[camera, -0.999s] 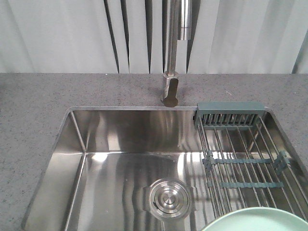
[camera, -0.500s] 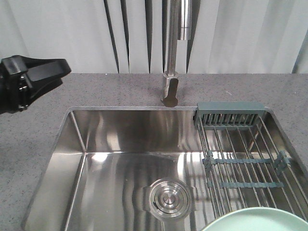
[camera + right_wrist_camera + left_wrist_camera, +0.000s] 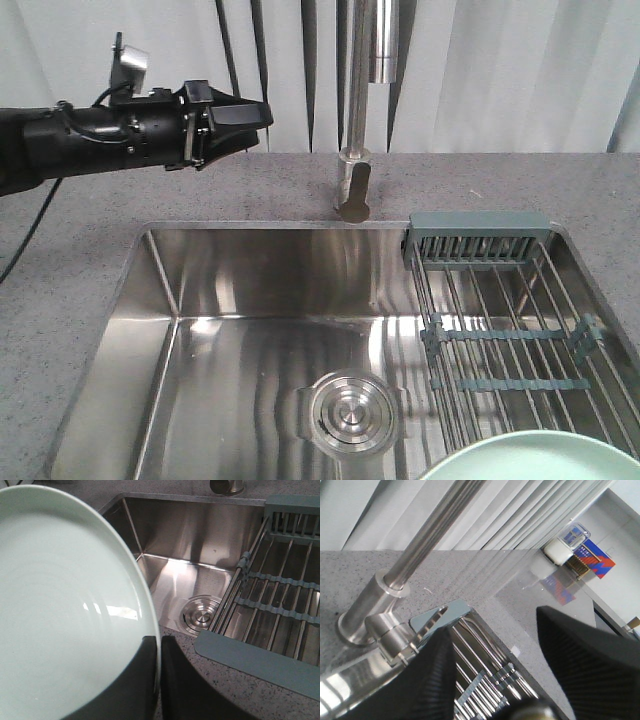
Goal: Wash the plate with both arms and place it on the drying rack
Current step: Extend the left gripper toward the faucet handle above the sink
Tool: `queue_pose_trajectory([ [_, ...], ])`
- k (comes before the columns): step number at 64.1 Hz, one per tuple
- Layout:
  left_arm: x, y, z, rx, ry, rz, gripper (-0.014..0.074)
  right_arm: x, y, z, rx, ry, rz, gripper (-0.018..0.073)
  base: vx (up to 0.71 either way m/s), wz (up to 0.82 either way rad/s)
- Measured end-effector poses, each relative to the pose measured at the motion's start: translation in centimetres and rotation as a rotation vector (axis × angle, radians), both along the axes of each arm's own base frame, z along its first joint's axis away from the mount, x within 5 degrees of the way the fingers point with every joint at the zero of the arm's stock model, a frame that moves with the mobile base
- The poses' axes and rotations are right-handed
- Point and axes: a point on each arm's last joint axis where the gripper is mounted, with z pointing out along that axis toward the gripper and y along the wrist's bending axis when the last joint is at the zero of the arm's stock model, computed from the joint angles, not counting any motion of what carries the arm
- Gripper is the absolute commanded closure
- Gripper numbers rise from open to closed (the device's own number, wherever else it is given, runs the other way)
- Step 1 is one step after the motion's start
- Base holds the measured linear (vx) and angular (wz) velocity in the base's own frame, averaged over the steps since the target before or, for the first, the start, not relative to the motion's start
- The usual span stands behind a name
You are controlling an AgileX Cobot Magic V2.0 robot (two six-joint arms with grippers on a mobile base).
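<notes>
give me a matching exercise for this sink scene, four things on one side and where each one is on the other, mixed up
Things
1. pale mint-green round plate
2. steel-wire drying rack with grey-teal bars
3. tall shiny steel tap
4. round steel drain cover

Places
a. in the floor of the sink basin
b. on the grey speckled counter behind the basin
c. gripped at its rim by the right gripper
d. across the basin's right side

Pairs: 1-c, 2-d, 3-b, 4-a
</notes>
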Motion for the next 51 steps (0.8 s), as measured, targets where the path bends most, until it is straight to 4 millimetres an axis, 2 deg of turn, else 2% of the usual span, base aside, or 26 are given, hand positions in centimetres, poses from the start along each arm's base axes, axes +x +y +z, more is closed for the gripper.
queue_pose_trajectory([
  [6,1.9,-1.5,-0.9,-0.001,-0.008,-0.029,0.0216,0.0,0.0,0.0,0.000,0.000,0.000,0.0564,0.00,0.00],
  [19,4.9,-4.2,-2.7,-0.004,-0.030,-0.076,0.0216,0.0,0.0,0.0,0.000,0.000,0.000,0.0564,0.00,0.00],
  [35,7.0,-7.0,-4.7,-0.023,-0.012,-0.113,0.0216,0.0,0.0,0.0,0.000,0.000,0.000,0.0564,0.00,0.00],
  [51,7.9,-9.2,-6.5,-0.036,0.015,-0.141,0.0216,0.0,0.0,0.0,0.000,0.000,0.000,0.0564,0.00,0.00],
])
